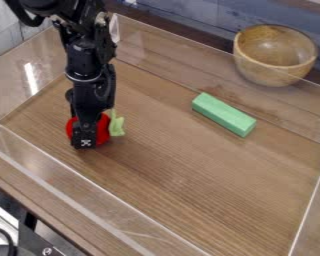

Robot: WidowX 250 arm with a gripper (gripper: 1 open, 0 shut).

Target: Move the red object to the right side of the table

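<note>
Camera view: single angle over the table (190, 190).
Red object (101, 131): small, bright red, green leafy stem; left side.
Gripper (85, 136): jaws closed around red object.
Writing: none readable.

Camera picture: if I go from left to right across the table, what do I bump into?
red object with the hand down around it → green block → wooden bowl

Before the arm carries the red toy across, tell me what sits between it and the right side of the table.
The green block lies right of the red object, slightly farther back. The wooden bowl sits in the far right corner. The nearer wood looks open.
</note>
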